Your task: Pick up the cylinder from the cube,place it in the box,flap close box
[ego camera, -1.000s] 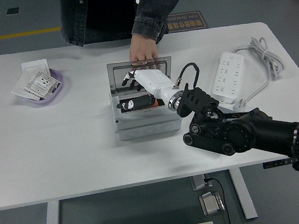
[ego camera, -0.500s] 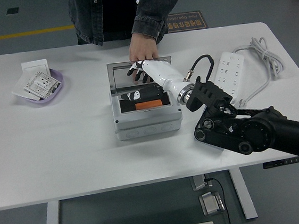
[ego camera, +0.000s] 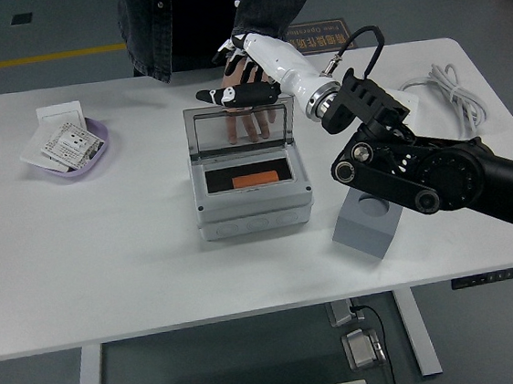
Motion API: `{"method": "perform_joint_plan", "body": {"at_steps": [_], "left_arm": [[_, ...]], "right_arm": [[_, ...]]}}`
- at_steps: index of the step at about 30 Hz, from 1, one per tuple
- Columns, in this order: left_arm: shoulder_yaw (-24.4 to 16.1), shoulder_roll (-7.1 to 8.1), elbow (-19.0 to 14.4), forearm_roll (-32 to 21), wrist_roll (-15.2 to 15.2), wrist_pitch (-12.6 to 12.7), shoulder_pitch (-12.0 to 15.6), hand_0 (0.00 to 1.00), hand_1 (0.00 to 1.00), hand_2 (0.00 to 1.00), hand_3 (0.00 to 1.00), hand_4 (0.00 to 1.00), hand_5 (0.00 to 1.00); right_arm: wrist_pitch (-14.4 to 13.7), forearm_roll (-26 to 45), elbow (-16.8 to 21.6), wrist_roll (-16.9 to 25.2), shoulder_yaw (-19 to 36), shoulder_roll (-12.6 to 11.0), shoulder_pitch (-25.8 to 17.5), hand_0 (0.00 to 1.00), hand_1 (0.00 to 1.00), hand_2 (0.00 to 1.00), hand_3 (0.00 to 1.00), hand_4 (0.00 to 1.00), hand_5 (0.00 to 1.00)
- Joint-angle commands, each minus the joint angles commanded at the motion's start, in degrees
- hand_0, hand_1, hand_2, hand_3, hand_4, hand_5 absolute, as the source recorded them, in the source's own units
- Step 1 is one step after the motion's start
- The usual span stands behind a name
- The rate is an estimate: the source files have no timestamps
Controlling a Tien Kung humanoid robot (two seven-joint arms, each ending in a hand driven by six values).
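One robot hand [ego camera: 243,79], the right, hovers with fingers spread and empty above the box [ego camera: 251,189], whose clear flap [ego camera: 241,129] a person's hand [ego camera: 246,123] steadies upright.

Person [ego camera: 211,18] cropped above the torso.

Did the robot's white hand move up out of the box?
Yes. The right hand rose from inside the grey box to beyond its open lid, toward the table's far edge.
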Motion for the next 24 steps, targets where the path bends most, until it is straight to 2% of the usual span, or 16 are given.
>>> {"method": "perform_joint_plan", "body": {"at_steps": [5, 12, 17, 24], "left_arm": [[0.6, 0.13, 0.0, -0.5, -0.1, 0.0, -0.3, 0.659, 0.683, 0.568, 0.554, 0.47, 0.044], [0.1, 0.36, 0.0, 0.1, 0.0, -0.1, -0.4, 0.659, 0.683, 0.567, 0.554, 0.471, 0.043], [0.1, 0.25, 0.0, 0.2, 0.0, -0.1, -0.5, 0.66, 0.683, 0.568, 0.555, 0.472, 0.042], [-0.4, 0.15, 0.0, 0.7, 0.0, -0.1, -0.4, 0.66, 0.684, 0.569, 0.555, 0.473, 0.043]], "right_arm": [[-0.4, 5.6, -7.4, 1.3, -4.4, 2.8, 2.6, 0.384, 0.423, 0.565, 0.659, 0.998, 0.656], [-1.3, 10.1, -15.4, 2.9, -7.7, 4.5, 3.0, 0.386, 0.429, 0.564, 0.657, 0.998, 0.665], [-1.8, 10.8, -16.6, 3.5, -8.6, 4.9, 2.4, 0.401, 0.438, 0.564, 0.657, 0.998, 0.668], [-2.5, 9.6, -13.8, 3.9, -9.3, 4.1, 0.7, 0.426, 0.436, 0.559, 0.653, 0.998, 0.678]]}}
